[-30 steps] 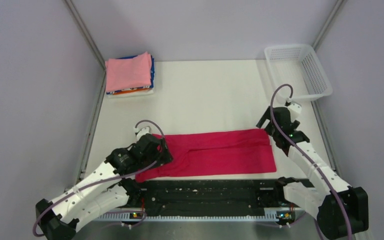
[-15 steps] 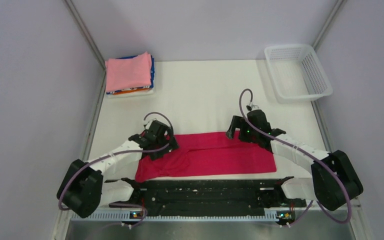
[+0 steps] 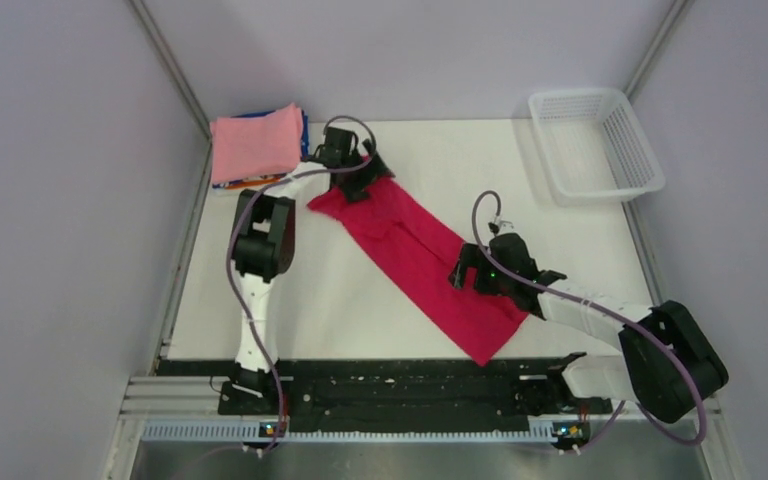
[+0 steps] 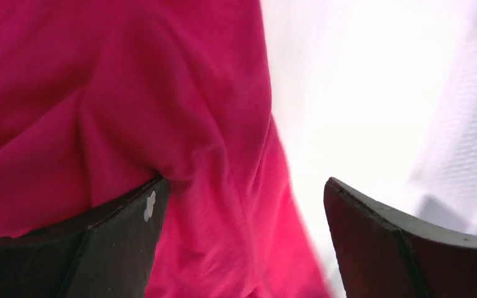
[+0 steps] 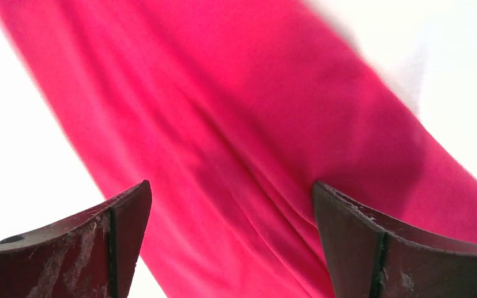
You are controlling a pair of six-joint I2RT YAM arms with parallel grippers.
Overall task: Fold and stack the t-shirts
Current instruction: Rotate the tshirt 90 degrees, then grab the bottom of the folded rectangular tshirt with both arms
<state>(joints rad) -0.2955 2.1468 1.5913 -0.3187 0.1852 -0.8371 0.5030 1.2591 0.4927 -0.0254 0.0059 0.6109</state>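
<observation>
**Q:** State of the pincers, and where's the shirt?

**A:** My left pincer (image 3: 365, 172) and right pincer (image 3: 463, 275) are both released, jaws wide, nothing gripped. The crimson t-shirt (image 3: 415, 250) lies flat on the desk (image 3: 360, 310) as a skewed strip from 11 o'clock to 5 o'clock. Left sits at its 11 o'clock end, right over its lower half.

**Q:** Risks?

**A:** In my left wrist view one finger presses on top of the cloth, so I judge moving could snag and drag it. Left is also just beside the folded stack (image 3: 258, 148) and could knock it. With the strip skewed, the fold may come out crooked.

**Q:** Counts?

**A:** One crimson shirt. One stack at 11 o'clock, pink on top with blue, orange and white edges below, so at least four. One basket (image 3: 595, 145) at 1 o'clock. Two pincers.
</observation>
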